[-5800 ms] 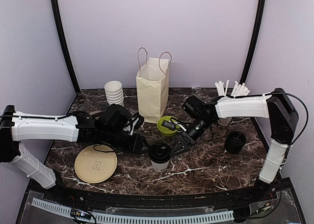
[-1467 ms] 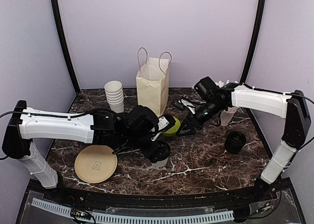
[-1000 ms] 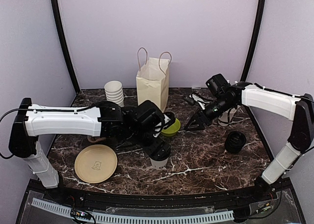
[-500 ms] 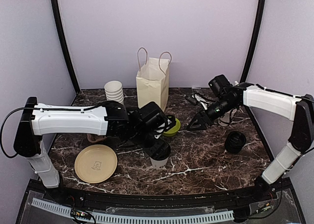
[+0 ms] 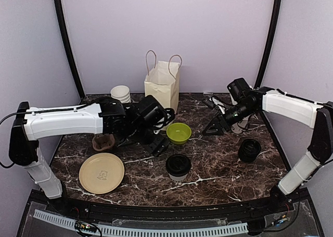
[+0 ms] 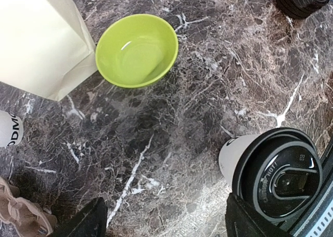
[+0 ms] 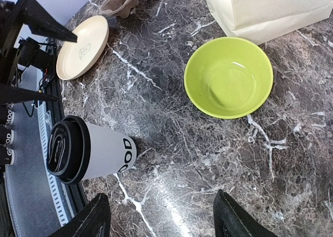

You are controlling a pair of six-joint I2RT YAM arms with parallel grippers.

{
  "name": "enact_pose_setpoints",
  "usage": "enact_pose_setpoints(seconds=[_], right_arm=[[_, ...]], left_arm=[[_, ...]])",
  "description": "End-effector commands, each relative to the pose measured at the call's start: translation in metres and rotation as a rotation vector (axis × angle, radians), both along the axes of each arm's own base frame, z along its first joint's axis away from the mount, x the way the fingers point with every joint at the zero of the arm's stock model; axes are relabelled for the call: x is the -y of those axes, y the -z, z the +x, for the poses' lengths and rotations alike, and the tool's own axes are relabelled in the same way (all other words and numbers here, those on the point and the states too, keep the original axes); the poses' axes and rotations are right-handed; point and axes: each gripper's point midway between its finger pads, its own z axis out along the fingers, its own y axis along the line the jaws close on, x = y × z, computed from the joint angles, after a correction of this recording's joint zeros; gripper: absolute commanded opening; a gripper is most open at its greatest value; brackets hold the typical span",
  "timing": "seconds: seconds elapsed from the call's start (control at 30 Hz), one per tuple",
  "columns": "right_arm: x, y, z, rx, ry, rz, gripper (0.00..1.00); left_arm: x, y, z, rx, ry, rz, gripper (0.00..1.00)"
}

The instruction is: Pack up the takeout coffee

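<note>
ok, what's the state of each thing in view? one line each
takeout coffee: upright, lid on, standing free, not gripped
paper bag: upright, handles up
green bowl: right way up, empty
plate: lying flat, nothing on it
stack of cups: nested, upright, no lids
left gripper: open, holding nothing
right gripper: open, holding nothing

On the bench [image 5: 218, 164], the takeout coffee [image 5: 178, 166] stands near the front. The bowl [image 5: 178, 133] sits behind it, with the paper bag [image 5: 162, 91] further back. The plate [image 5: 101, 172] lies at the front left.
</note>
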Motion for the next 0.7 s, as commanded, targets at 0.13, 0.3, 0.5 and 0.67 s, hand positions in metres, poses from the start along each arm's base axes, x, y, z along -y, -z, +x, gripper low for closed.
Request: enact_pose_setpoints(seconds=[0.13,0.3,0.5,0.67], right_arm=[[-0.019,-0.047,-0.04,0.219,-0.247,0.096,0.75],[-0.047,-0.041,-0.069,0.415,-0.406,0.004,0.91],[-0.077,-0.012,-0.084,0.436,-0.523,-0.1,0.94],[-0.096,0.014,-0.097,0.438,-0.592,-0.174,0.99]], left_arm=[[-0.02,-0.059,0.017,0.16,-0.081,-0.119,0.84],[-0.053,-0.088,0.04,0.248,-0.248,-0.205,0.88],[-0.066,-0.1,0.042,0.26,-0.312,-0.288,0.88],[-0.073,-0.095,0.04,0.257,-0.327,-0.276,0.88]])
